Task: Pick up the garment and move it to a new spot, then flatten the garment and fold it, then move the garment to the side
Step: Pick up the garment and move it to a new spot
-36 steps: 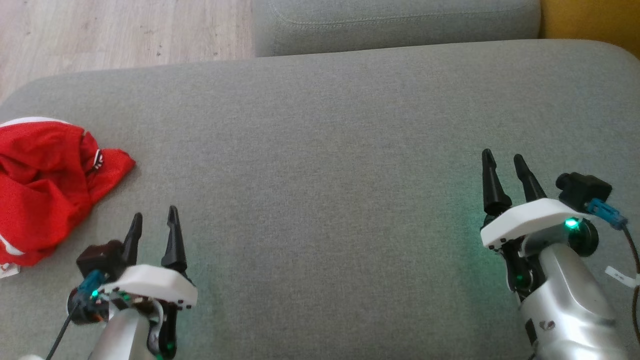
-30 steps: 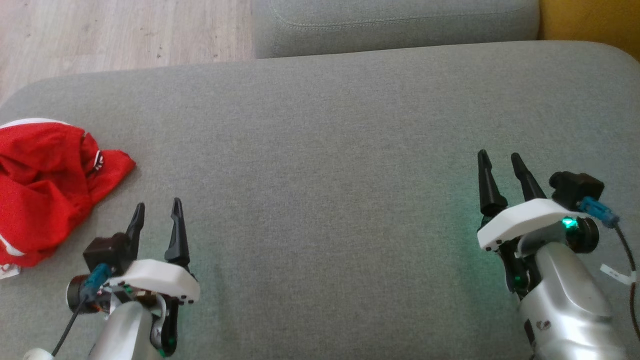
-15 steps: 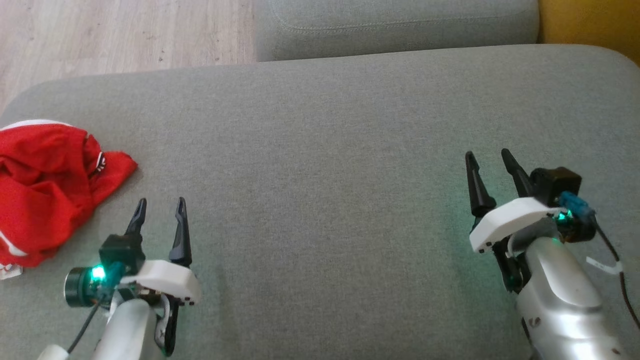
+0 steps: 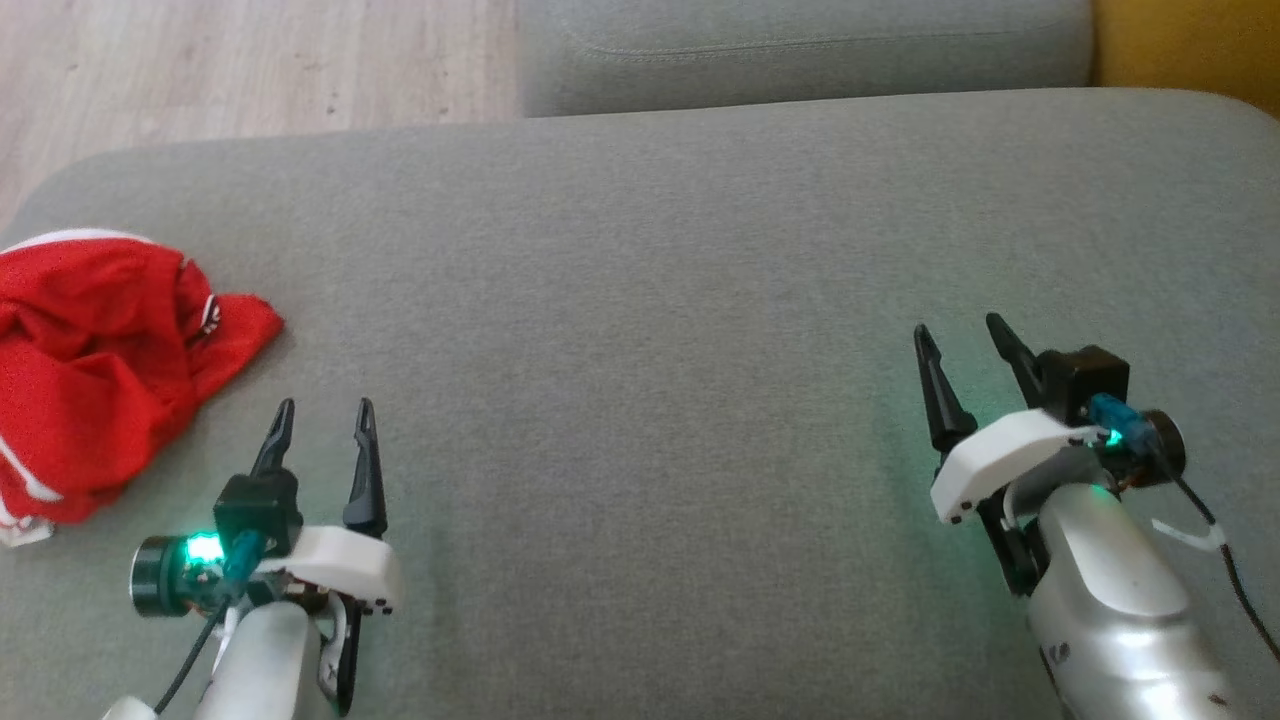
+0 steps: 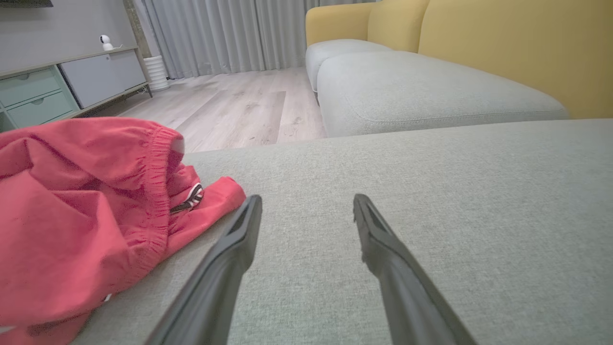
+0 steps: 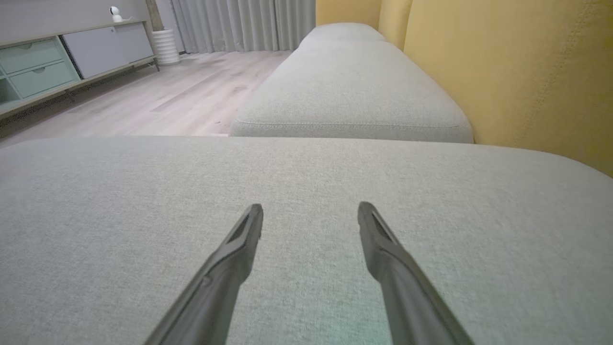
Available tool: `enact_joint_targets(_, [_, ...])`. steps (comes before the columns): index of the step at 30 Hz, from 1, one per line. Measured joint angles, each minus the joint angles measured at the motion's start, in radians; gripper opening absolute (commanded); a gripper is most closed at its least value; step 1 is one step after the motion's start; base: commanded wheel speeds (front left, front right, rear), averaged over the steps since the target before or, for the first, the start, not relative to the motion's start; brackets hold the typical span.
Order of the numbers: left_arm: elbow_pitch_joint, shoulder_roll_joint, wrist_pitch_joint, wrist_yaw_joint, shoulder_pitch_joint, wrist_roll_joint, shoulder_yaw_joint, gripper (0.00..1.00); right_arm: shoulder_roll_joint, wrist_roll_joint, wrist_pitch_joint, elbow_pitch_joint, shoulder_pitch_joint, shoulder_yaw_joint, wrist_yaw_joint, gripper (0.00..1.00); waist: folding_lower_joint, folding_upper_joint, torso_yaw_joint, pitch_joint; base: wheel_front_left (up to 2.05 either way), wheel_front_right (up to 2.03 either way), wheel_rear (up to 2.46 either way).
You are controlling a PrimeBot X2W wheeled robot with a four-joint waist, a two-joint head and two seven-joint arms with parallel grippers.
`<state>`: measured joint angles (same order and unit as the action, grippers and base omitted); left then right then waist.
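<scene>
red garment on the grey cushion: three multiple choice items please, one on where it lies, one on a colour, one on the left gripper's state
1. Where on the grey fabric sofa cushion does the crumpled red fabric garment lie?
A centre
B left end
C right end

2. What colour is the garment's trim?
A blue
B yellow
C white

3. The left gripper, with its two dark fingers, is:
A open and empty
B shut on the garment
C shut on nothing

Key:
1 B, the head view shows it at the cushion's left end.
2 C, white bands edge the red cloth.
3 A, its fingers stand apart with bare cushion between them, beside the garment.
</scene>
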<state>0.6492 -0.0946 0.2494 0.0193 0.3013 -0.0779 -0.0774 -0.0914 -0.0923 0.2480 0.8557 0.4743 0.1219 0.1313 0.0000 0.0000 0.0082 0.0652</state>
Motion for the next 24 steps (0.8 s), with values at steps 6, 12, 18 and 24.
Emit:
enact_joint_targets(6, [0.000, 0.012, 0.000, 0.003, 0.000, 0.000, 0.017, 1.00, -0.001, 0.000, 0.000, -0.006, 0.009, 0.007, 0.000, 1.00, 0.0000, 0.0000, 0.054, 0.008, 0.00, 0.00, 0.00])
enact_joint_targets(12, [0.002, 0.025, 0.000, 0.008, 0.000, 0.000, 0.033, 1.00, -0.001, -0.007, 0.000, -0.014, 0.008, 0.031, 0.000, 1.00, 0.0001, 0.0000, 0.164, 0.014, 0.00, 0.00, 0.00])
enact_joint_targets(18, [0.002, 0.042, 0.000, 0.024, -0.003, 0.000, 0.040, 1.00, 0.010, -0.026, 0.000, -0.019, 0.008, 0.062, 0.000, 1.00, 0.0000, 0.0000, 0.310, 0.017, 0.00, 0.00, 0.00])
enact_joint_targets(24, [0.002, 0.044, 0.000, 0.044, -0.005, -0.005, 0.042, 1.00, 0.020, -0.057, 0.000, -0.024, 0.008, 0.123, 0.000, 1.00, 0.0000, 0.0000, 0.442, 0.024, 0.00, 0.00, 0.00])
